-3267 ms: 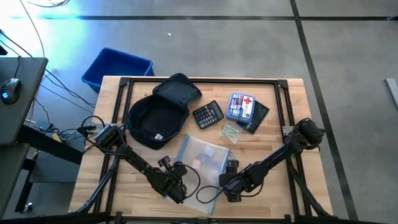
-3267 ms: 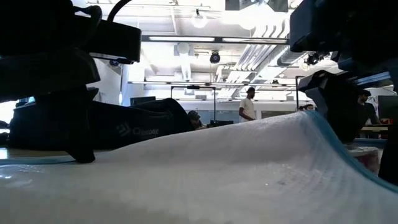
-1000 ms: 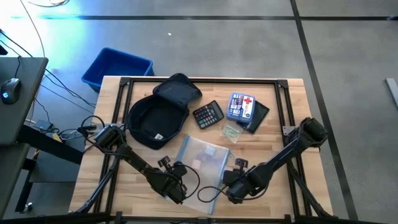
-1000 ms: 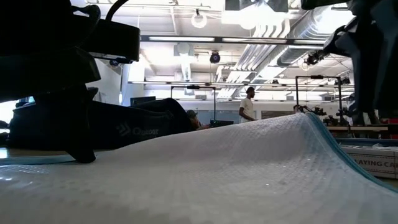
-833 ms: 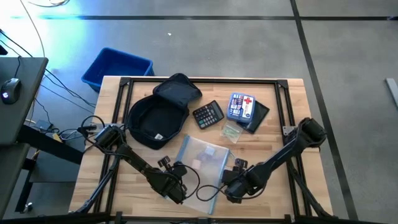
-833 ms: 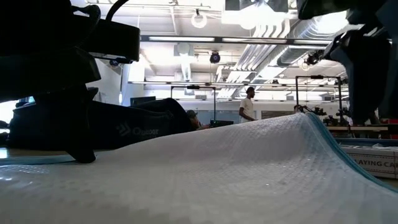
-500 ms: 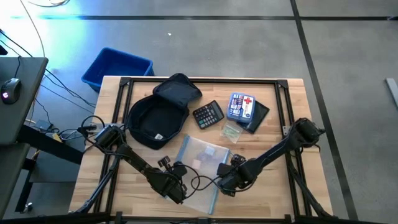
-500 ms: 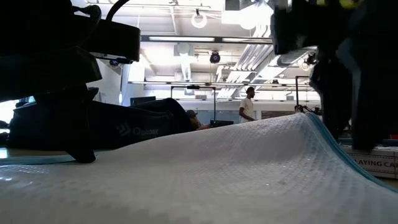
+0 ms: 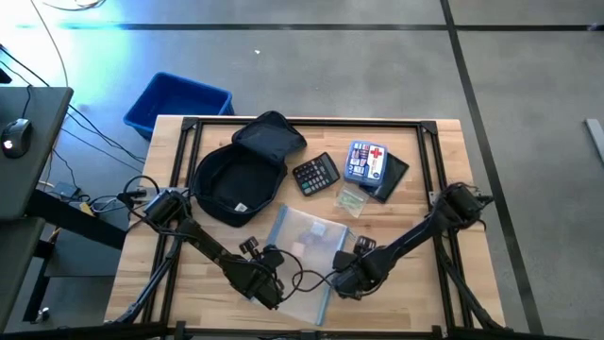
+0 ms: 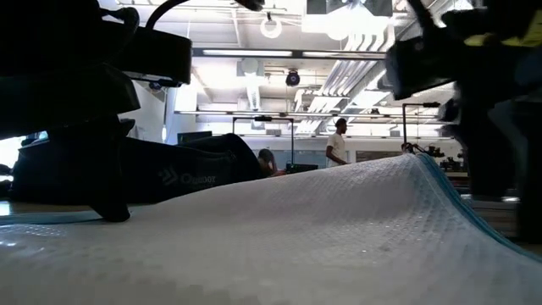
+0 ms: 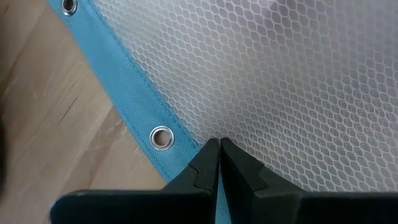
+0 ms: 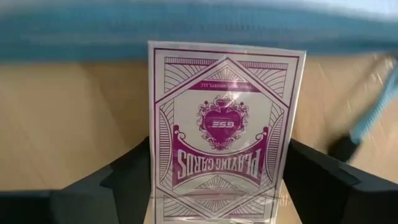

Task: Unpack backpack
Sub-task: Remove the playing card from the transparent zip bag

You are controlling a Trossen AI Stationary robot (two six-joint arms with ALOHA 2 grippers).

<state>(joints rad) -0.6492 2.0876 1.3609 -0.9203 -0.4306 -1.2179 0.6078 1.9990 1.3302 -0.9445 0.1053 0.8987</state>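
Observation:
The dark navy backpack (image 9: 238, 177) lies open at the table's far left, its flap folded back. A clear mesh pouch (image 9: 307, 257) with a blue border lies flat near the front edge. My left gripper (image 9: 269, 286) is shut on the pouch's left border (image 11: 219, 144). My right gripper (image 9: 344, 280) points down at the pouch's right side, over a purple-and-white playing-card box (image 12: 224, 130). That box is held just above the wood, beside the pouch's blue edge (image 12: 186, 28). In the high view the gripper hides the box. My left gripper pinches the pouch's blue fabric border (image 11: 186, 160) between its two fingers, next to a metal eyelet (image 11: 161, 138). It comes from above, slanting down. The pouch rests on the table. My right gripper has one finger (image 12: 127, 180) on each long side (image 12: 152, 155) of the card box, from above, pointing down. The box is held just off the table.
A calculator (image 9: 315, 174), a blue first-aid kit (image 9: 366, 161) on a dark flat item, and a small clear packet (image 9: 351, 200) lie in the far middle. A blue bin (image 9: 177, 102) stands on the floor beyond the far left corner. People stand in the room behind (image 10: 337, 140).
My right gripper has moved a little across the table, coming over the card box beside the pouch. The pouch and my left gripper have stayed where they were.

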